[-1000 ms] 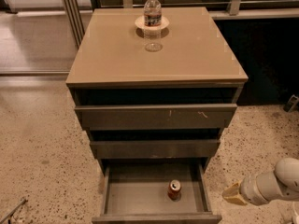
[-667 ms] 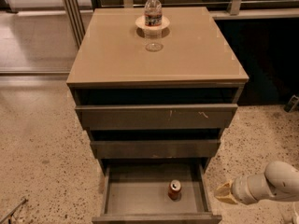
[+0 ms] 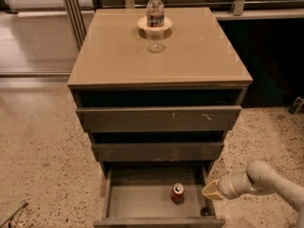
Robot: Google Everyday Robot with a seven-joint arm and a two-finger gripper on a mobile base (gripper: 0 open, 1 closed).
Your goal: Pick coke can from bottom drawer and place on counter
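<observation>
Inside the drawer (image 3: 137, 201), the can (image 3: 177, 193) looks light, stiff, slick: grasp mid-body. Gripper (image 3: 210, 190) just outside the drawer; its grip I cannot tell.

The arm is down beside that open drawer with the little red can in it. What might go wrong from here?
1. The gripper sits low at the right wall of the bottom drawer, so it may bump that wall while reaching in.
2. The coke can stands upright; a sideways nudge might tip it.
3. On the counter, the water bottle stands at the far side; setting the can close to it might knock it over.
</observation>
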